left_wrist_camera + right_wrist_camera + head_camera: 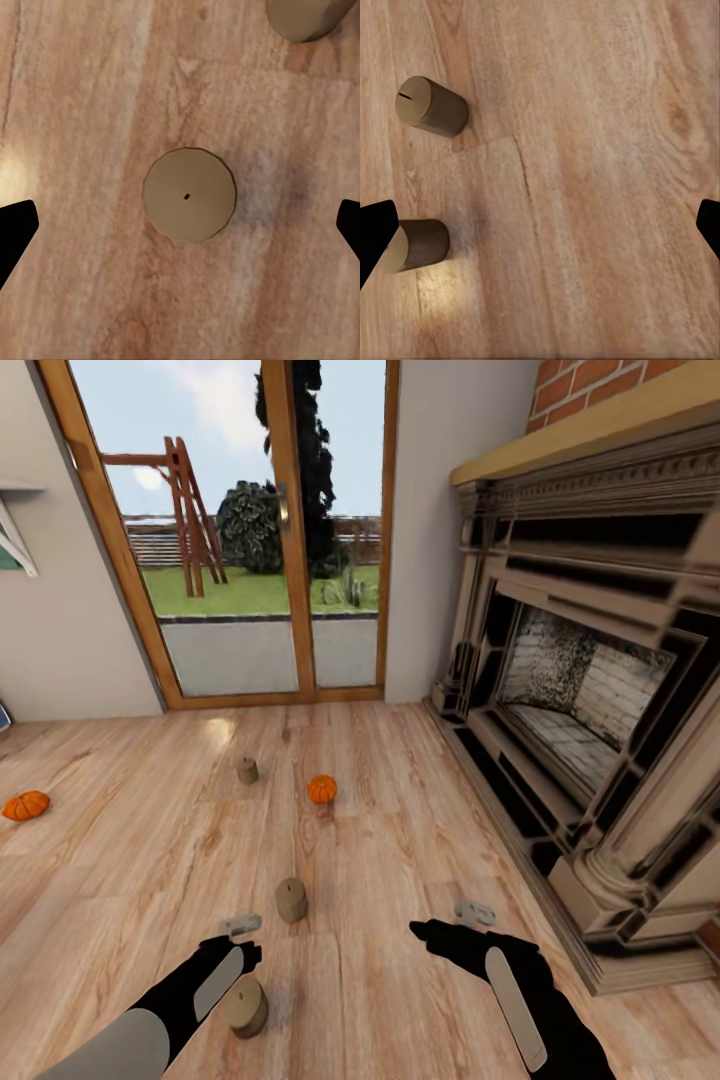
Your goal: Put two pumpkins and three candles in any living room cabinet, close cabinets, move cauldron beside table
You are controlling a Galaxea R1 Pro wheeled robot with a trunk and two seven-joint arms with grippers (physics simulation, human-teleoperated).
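Left arm reaching forward and down from the lower left of the head view, grey forearm and black wrist angled toward the floor. Left end effector [243, 938] hovering directly over the nearest candle [246, 1006], fingers spread wide: in the left wrist view only the black fingertips [15, 229] at either side, the candle's round top [189, 194] centred between them, untouched. Gripping nothing.

Wooden plank floor [400, 830] carrying everything. Far left, near the floor's left edge, one pumpkin [26, 805]. Further in, toward the glass patio door [250, 530], the far candle [247, 770], with the second pumpkin [322, 789] just to its right. Nearer, mid-floor, the middle candle [291, 900], standing upright ahead of the left end effector.

Right arm extended forward from the lower right, black with a pale strip along the wrist. Right end effector [455, 922] above bare planks, fingers wide apart, empty; in the right wrist view two candles [432, 106] off to one side, one partly behind a fingertip [373, 236].

Far right, an ornate carved fireplace [590, 690] along the floor's right edge, brick above its mantel.
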